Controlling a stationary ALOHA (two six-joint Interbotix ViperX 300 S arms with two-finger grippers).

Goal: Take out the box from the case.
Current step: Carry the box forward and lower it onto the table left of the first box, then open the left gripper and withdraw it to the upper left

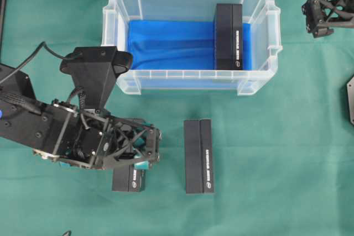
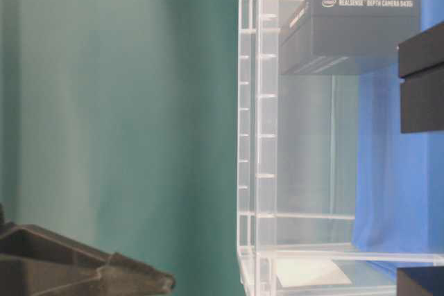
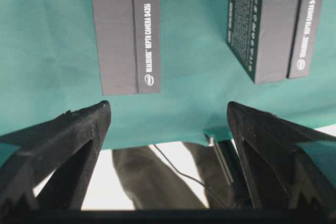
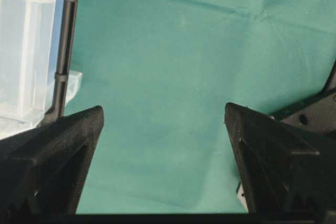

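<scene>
One box left in the case, two already out on the table!
Left end effector (image 1: 142,156) hangs spread and empty over a long box (image 1: 199,156), another just beside; the last box (image 1: 229,36) lies against the case's (image 1: 112,37) right wall on blue cloth, right end effector (image 1: 316,19) spread nearby. Stiff, light-looking cardboard, likely slick: pinch its long sides. Green cloth covers the table (image 1: 287,153).
</scene>
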